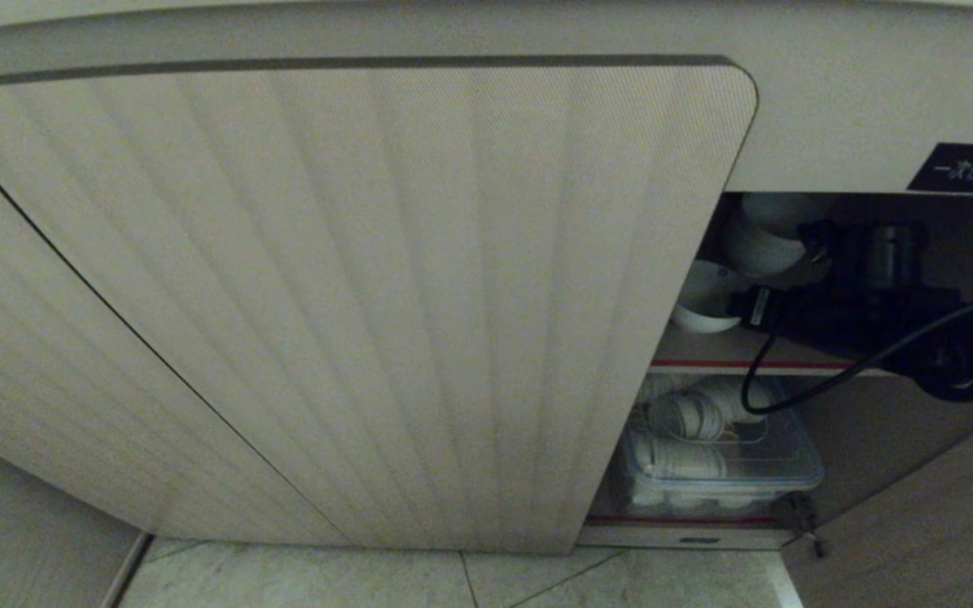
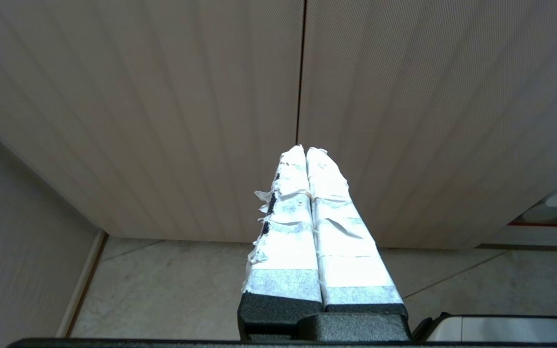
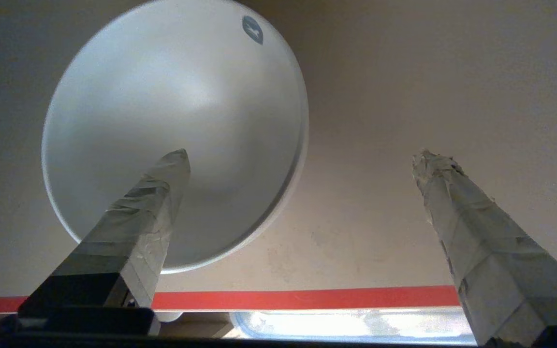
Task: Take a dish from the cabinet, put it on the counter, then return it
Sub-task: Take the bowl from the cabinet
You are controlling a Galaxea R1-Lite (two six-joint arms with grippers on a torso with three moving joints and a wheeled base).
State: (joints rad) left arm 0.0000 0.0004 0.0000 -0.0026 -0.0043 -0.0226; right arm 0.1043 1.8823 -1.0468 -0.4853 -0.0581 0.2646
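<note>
From the head we see the cabinet (image 1: 351, 295), its right side open, and our right gripper (image 1: 778, 274) reaching onto the upper shelf beside the dish (image 1: 702, 300). Left wrist – left gripper (image 2: 306, 151) fingers pressed together near the ribbed door. Right wrist – fingers (image 3: 138, 227) spread wide, the dish (image 3: 172, 121) on the shelf, unheld.

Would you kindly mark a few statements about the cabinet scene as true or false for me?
1. The right claw is open. True.
2. The bowl is clamped between its fingers. False: one finger shows in front of the bowl, the other stands apart from it.
3. The left claw is shut. True.
4. The bowl lies on the floor tiles. False: it rests on the red-edged shelf.
5. The lower shelf holds a clear plastic box. True.
</note>
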